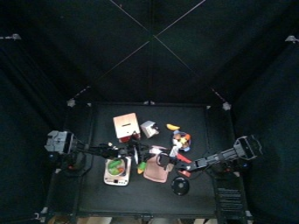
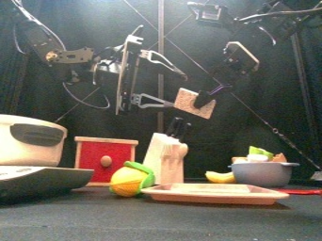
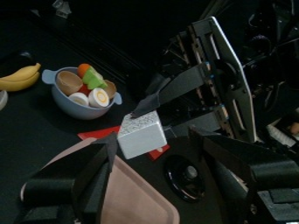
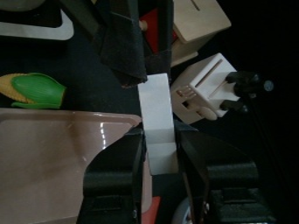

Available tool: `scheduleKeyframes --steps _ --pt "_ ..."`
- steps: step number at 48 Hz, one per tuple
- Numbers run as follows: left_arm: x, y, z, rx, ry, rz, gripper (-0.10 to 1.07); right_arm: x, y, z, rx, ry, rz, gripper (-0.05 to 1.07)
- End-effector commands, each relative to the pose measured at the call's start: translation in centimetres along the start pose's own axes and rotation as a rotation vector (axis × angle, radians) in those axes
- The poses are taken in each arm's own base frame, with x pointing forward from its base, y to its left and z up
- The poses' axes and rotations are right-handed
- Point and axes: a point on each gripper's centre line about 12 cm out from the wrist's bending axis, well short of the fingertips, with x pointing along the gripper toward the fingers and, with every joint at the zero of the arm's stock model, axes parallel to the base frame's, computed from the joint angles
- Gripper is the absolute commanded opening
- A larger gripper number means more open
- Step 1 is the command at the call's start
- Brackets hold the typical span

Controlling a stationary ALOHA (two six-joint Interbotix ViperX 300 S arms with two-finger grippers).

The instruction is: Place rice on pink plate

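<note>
The rice is a small white block (image 2: 191, 99) held in the air above the table. My right gripper (image 4: 160, 150) is shut on it; the block (image 4: 158, 118) fills the gap between its jaws. My left gripper (image 2: 168, 101) is open, its jaws on either side of the block's other end, and the block (image 3: 142, 133) floats ahead of them. The pink plate (image 2: 214, 194) lies flat below and slightly right of the block. It also shows in the right wrist view (image 4: 59, 166), the left wrist view (image 3: 128, 194) and the top view (image 1: 156, 169).
A white pot stands at the front left. A red box (image 2: 104, 155), a white knife block (image 2: 164, 151) and a green-yellow vegetable (image 2: 130, 177) stand left of the plate. A bowl of food (image 2: 262, 169) and a banana (image 2: 220, 176) stand to its right.
</note>
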Motion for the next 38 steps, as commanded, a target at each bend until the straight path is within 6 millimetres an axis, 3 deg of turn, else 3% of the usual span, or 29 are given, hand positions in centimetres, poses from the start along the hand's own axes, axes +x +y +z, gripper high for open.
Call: scheduleKeyframes --steps 1,13,22,32,38 --pt "-0.7 -0.7 1.9 0.03 -0.074 -0.032 0.97 -1.0 -0.6 1.0 0.062 -0.02 0.012 0.51" --pt "-4.3 -0.4 3.3 0.15 -0.171 -0.049 0.97 -3.1 -1.3 1.1 0.293 0.025 0.085 0.51" --pt "-6.7 -0.3 4.7 0.172 -0.205 -0.052 0.97 -4.0 -1.4 1.0 0.644 0.028 0.169 0.51" --pt "-9.0 1.0 8.7 0.16 -0.33 -0.008 0.97 -3.5 -1.7 -1.2 1.04 -0.004 0.155 0.51" --pt "-9.9 1.4 10.0 0.156 -0.375 0.009 0.97 -2.9 -1.6 -3.1 1.265 -0.024 0.12 0.5"
